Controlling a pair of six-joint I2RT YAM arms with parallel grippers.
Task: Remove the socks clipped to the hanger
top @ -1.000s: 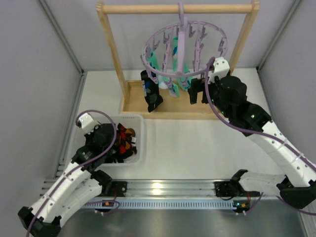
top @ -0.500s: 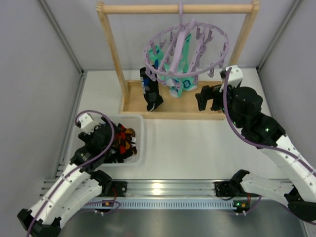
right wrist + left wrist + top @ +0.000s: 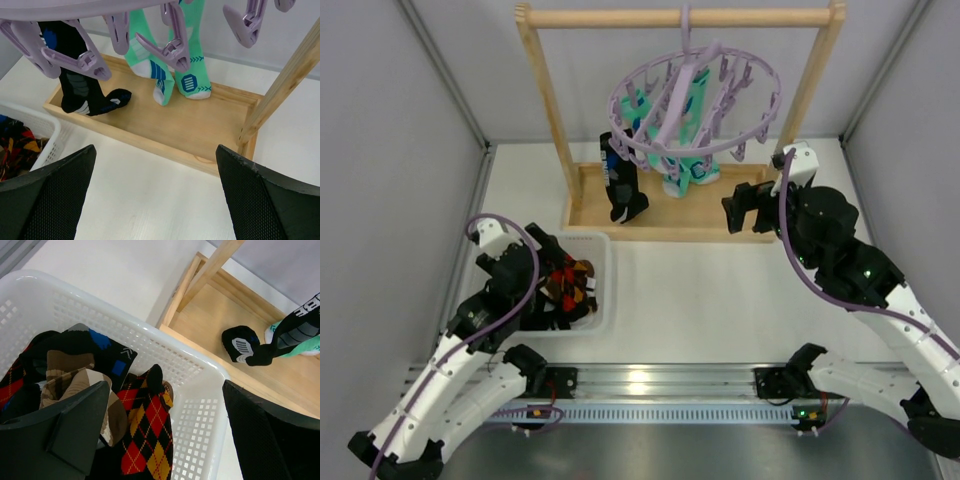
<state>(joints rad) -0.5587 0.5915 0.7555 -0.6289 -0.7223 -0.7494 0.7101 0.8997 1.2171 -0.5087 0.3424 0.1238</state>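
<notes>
The lavender hanger (image 3: 695, 105) hangs tilted from the wooden rail (image 3: 680, 17); its clips (image 3: 175, 47) show at the top of the right wrist view. A dark sock (image 3: 622, 185) (image 3: 80, 90) and two teal socks (image 3: 685, 150) (image 3: 180, 65) hang clipped to it. Argyle socks (image 3: 145, 425) (image 3: 570, 285) lie in the white basket (image 3: 210, 390). My left gripper (image 3: 542, 272) (image 3: 167, 440) stands open above the basket, holding nothing. My right gripper (image 3: 750, 205) (image 3: 160, 200) is open, in front of the frame's base and right of the socks, touching nothing.
The wooden frame's tray base (image 3: 670, 215) lies under the hanging socks, with uprights (image 3: 548, 100) on each side. The basket's rim (image 3: 603, 300) sits at the near left. Grey walls enclose the table on three sides.
My left gripper opened over the basket, left an argyle sock there and rose a little. My right gripper drew back from the hanger toward the near right; the hanger turned.
</notes>
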